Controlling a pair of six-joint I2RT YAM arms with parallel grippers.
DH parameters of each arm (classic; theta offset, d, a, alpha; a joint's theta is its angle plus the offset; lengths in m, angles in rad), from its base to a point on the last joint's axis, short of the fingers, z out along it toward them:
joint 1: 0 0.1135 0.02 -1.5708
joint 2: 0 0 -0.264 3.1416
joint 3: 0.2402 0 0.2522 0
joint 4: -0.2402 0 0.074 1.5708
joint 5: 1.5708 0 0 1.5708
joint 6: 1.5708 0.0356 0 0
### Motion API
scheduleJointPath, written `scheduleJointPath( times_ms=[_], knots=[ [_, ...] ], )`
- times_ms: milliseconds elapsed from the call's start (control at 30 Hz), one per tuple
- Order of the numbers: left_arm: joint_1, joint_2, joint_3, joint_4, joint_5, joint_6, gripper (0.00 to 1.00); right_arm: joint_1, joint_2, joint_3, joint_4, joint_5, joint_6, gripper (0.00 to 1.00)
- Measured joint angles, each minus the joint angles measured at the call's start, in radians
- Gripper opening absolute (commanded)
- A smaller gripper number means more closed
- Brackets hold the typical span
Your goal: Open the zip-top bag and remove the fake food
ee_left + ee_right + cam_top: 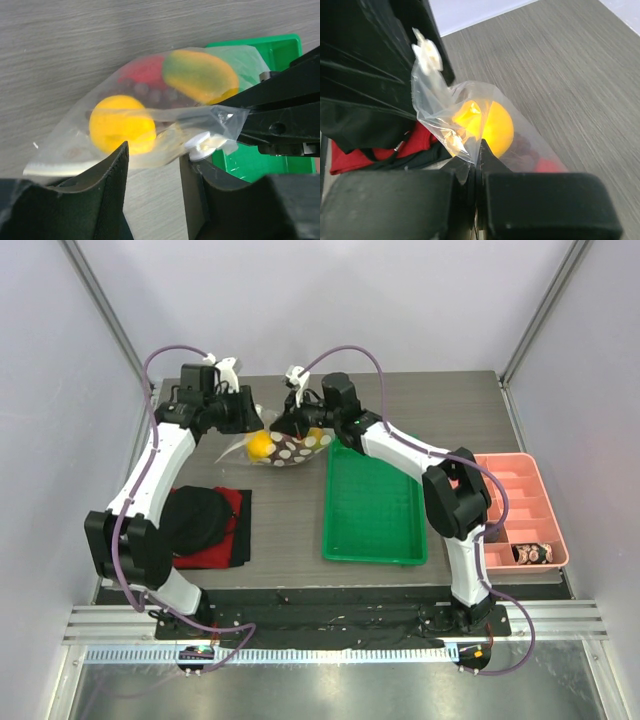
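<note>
The zip-top bag (pixel 288 448) is held off the table at the far middle, between both grippers. In the left wrist view the bag (pixel 75 145) holds a yellow ball (pixel 121 124), a yellow-green piece (pixel 200 75), a glossy red piece (pixel 145 70) and dark grapes (pixel 145 91). My right gripper (pixel 479 155) is shut on the bag's clear edge (pixel 445 125), with the yellow ball (pixel 492 125) just beyond. My left gripper (pixel 152 160) is partly open, jaws closing on the bag's zip edge. The white slider (pixel 202 144) rests at its right fingertip.
A green tray (pixel 372 505) lies right of the bag. A pink divided bin (pixel 520 508) with small dark lumps sits at the right edge. A red cloth (pixel 232 512) with a black object (pixel 195 518) on it lies at the near left.
</note>
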Motion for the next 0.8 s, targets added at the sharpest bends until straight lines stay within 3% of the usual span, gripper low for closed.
scheduleJointPath(
  times_ms=[67,167,233,267,467,800],
  knots=[
    [0.0,0.014,0.0,0.02,0.019,0.005,0.28,-0.001,0.011,0.02,-0.012,-0.011,0.014,0.02],
    [0.0,0.031,0.002,0.029,0.033,0.01,0.13,-0.002,0.025,0.043,-0.028,-0.024,0.032,0.17],
    [-0.001,0.038,0.008,0.025,0.033,0.014,0.07,-0.002,0.025,0.044,-0.033,-0.029,0.039,0.32],
    [-0.001,0.039,0.011,0.02,0.031,0.023,0.0,-0.002,0.025,0.047,-0.036,-0.031,0.038,0.45],
    [-0.001,0.034,0.016,-0.004,0.027,0.071,0.0,0.001,0.026,0.103,-0.124,-0.032,0.0,0.57],
    [-0.001,0.003,0.05,-0.084,0.055,0.195,0.0,0.021,0.038,0.266,-0.295,-0.037,-0.127,0.56]
  ],
)
